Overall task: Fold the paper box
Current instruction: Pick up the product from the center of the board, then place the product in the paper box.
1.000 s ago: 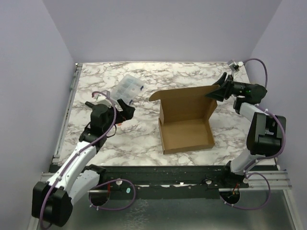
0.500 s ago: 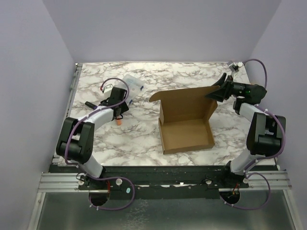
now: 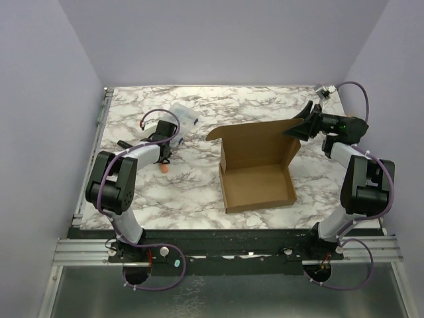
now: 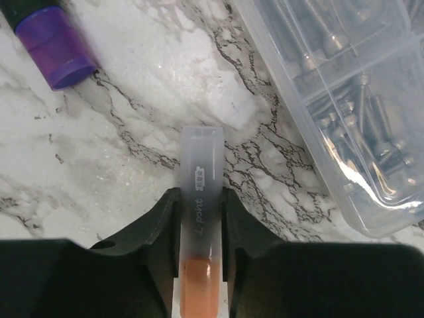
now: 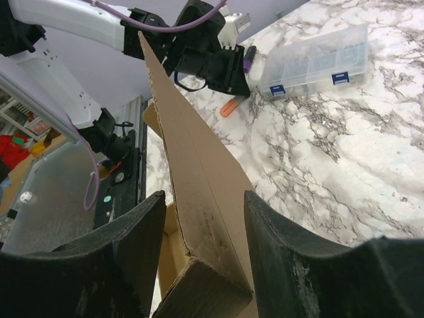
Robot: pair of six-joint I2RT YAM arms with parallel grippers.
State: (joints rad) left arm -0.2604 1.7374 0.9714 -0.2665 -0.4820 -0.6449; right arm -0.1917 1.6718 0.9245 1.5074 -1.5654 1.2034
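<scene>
Nearest us, the paper box (image 3: 257,179) sits in the middle of the desk (image 3: 199,192). Its shallow tray is already formed, the side walls are up and the mouth faces us. The lid isn't down yet, so I'd say the fold is well along but not finished.

Out left and a little farther back, the left gripper (image 4: 197,199) is down flat over an orange marker (image 4: 199,165) in a frosted cap. Its jaws sit most of the way closed, snug against both sides of the barrel, so it has hold of the marker. My read is that it's clearing loose clutter, because this has nothing to do with cardboard. A purple cap (image 4: 54,54) lies just off to one side of it. The clear compartment case (image 4: 344,99), full of screws, sits close on the other side, toward the far end.

At the far right, the box's tall back panel stands upright. The right gripper (image 5: 204,197) is on its far right corner with the jaws roughly half apart. They straddle the sheet where a side tab folds in, and that cardboard wedge fills the gap between them. That looks like a pinch to keep the lid propped and steady, ready to swing over the tray.
</scene>
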